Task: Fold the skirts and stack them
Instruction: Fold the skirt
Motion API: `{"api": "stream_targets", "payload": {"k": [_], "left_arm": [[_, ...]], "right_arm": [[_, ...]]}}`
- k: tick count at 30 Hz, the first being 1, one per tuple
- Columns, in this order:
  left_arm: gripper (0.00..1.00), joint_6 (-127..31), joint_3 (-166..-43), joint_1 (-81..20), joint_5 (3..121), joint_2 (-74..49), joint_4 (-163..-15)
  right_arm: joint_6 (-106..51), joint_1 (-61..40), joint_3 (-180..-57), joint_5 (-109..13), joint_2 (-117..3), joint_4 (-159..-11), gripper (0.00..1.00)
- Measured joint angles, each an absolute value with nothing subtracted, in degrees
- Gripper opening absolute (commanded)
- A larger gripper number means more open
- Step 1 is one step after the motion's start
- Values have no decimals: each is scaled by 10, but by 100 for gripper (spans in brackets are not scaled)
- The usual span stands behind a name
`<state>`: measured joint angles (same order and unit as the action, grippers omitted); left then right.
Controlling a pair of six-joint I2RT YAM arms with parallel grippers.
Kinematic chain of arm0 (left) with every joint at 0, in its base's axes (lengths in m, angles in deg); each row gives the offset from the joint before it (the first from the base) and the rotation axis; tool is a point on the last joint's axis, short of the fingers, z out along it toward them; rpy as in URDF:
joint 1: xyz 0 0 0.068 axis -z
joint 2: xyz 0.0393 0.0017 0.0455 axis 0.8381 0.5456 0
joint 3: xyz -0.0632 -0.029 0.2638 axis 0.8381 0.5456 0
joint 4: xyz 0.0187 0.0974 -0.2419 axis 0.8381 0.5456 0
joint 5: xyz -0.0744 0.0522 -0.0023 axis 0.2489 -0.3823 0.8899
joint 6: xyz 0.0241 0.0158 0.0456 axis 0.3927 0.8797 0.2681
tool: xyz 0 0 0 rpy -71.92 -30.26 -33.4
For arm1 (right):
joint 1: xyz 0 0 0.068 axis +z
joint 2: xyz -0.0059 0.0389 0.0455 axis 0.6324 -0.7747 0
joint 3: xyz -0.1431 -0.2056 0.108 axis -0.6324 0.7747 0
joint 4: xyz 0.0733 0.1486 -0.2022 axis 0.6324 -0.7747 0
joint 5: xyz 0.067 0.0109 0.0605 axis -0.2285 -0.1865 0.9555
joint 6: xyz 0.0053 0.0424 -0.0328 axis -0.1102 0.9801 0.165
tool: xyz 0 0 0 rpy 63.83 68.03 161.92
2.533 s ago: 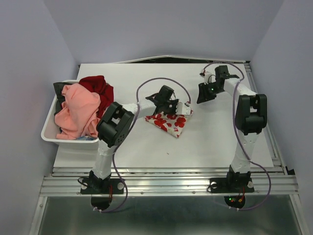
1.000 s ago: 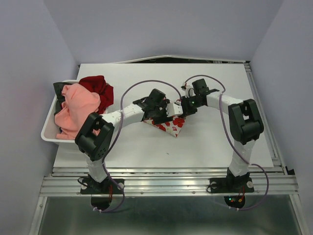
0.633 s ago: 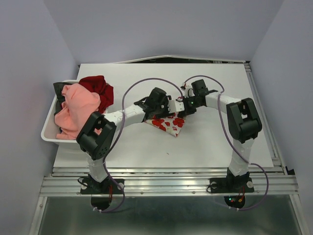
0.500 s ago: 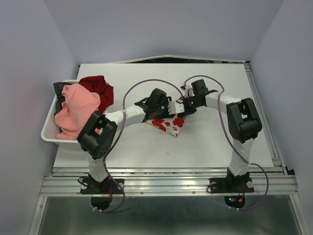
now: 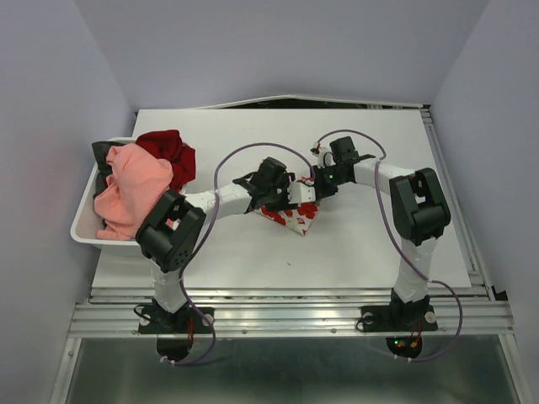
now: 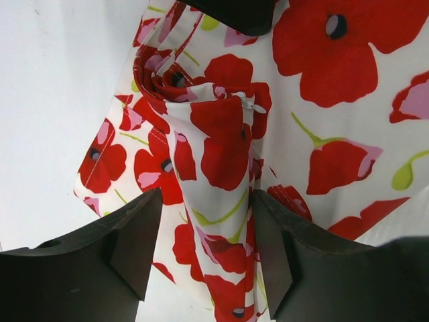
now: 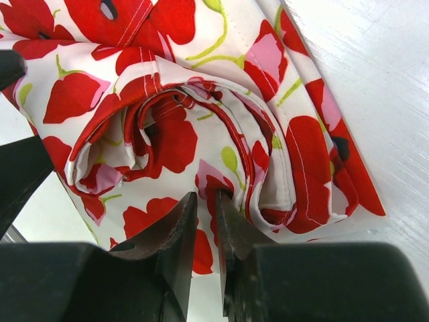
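The white skirt with red flower print [image 5: 292, 215] lies folded in a bunch at the table's middle. My left gripper [image 5: 285, 193] is open over its left part; in the left wrist view the gripper [image 6: 206, 201] straddles a raised fold of the skirt [image 6: 322, 80]. My right gripper [image 5: 313, 187] is at the skirt's right corner. In the right wrist view it [image 7: 204, 196] is nearly closed, pinching an edge layer of the rolled skirt [image 7: 167, 80]. The salmon-pink skirt [image 5: 133, 181] is heaped in the basket at the left.
A white basket [image 5: 85, 229] at the table's left edge holds the pink skirt, a dark red garment [image 5: 171, 150] and dark cloth behind. The white table [image 5: 370, 244] ends at a metal rail near the arm bases.
My right arm has swung in from the back right to the floral skirt's right corner and closed there. My left arm has risen slightly over the skirt.
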<state>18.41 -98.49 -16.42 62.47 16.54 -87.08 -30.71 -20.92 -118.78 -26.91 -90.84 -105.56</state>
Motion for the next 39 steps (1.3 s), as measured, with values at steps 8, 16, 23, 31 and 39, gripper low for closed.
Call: {"api": "stream_targets", "payload": {"k": [8,16,23,31,39], "left_arm": [[39,173,-1024,-180,634,209,-857],[23,112,-1179,-264,706,251,-810],[34,58,-1339,-296,749,392,-739],[49,1,-1458,-312,753,482,-689],[50,-34,-1470,-314,728,491,-645]], "right_arm": [[-323,-209,-1190,-269,-910,-1057,24],[-343,-208,-1190,-269,-911,-1055,24],[-358,-204,-1192,-271,-914,-1047,24],[-363,-204,-1199,-271,-918,-1050,24],[-371,-202,-1211,-286,-918,-1070,31]]}}
